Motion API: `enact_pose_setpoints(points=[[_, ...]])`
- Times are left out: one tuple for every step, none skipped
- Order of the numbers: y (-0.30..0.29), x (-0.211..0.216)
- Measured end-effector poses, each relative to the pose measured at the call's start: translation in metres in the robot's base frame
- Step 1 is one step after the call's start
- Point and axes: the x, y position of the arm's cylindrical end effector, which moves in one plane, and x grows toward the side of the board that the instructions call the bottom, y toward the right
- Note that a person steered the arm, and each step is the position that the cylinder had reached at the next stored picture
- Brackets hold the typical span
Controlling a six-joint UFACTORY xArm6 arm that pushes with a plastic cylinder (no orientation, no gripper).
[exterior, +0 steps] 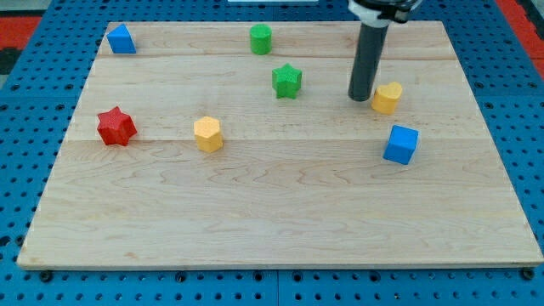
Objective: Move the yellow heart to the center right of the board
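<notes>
The yellow heart (388, 97) lies on the wooden board (280, 212) at the view's upper right. My tip (360, 98) stands on the board just to the heart's left, touching or nearly touching it. A blue cube (400, 144) lies just below the heart, toward the view's bottom.
A green star (287, 81) lies left of my tip. A green cylinder (261, 39) is near the top edge. A yellow hexagon-like block (208, 133) and a red star (116, 127) lie at the left. A blue block (121, 40) sits in the top left corner.
</notes>
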Motion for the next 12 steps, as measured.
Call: enact_pose_setpoints(points=[[0.044, 0.002], [0.052, 0.021], [0.051, 0.000], [0.066, -0.020], [0.093, -0.010], [0.091, 0.011], [0.085, 0.018], [0.102, 0.015], [0.094, 0.015], [0.055, 0.005], [0.055, -0.067], [0.046, -0.068]])
